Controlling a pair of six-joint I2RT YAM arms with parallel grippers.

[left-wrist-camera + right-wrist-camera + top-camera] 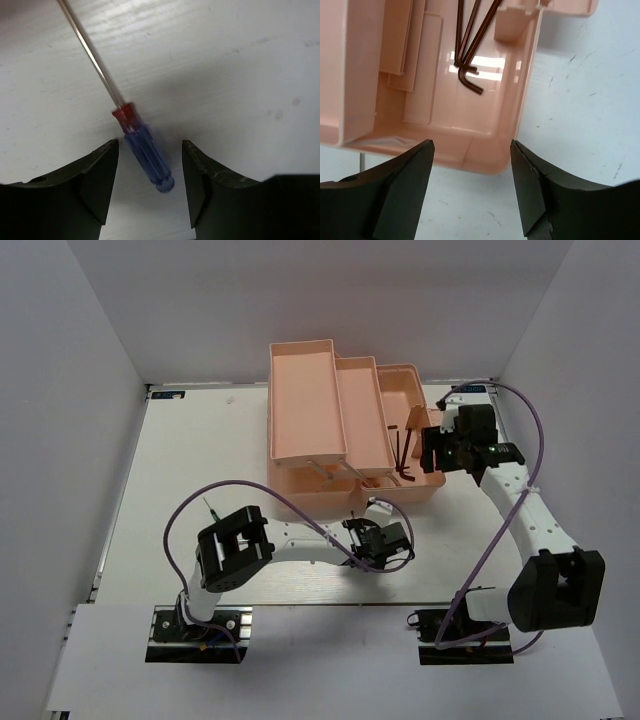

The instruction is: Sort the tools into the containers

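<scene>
A small bluish label (168,394) is seen at the far left corner of the table (200,440); its writing is too small to be read.

In the left wrist view, a blue-handled screwdriver (146,157) with a red collar is seen lying flat on the white tabletop. Its bare shaft runs to the upper left of the frame. The left gripper (150,175) is spread open, with the handle between its fingers (100,175) and neither finger touching it. In the top view this gripper (383,543) is placed low, just below the near wall of the salmon-pink toolbox (305,390).

The right gripper (471,160) is likewise released and holds nothing. It is poised over the near right corner of the toolbox (485,150). Three dark hex keys (469,70) are seen on the floor of that compartment, their bent ends bunched together. In the top view they (404,455) lie in the rightmost section, beside the right gripper (437,452).

A green-handled screwdriver (209,508) is found at centre left, by the purple cable (175,530).

The table is enclosed by white walls (70,440) on the left, back and right. Open tabletop is left along the left side and to the right of the toolbox.
</scene>
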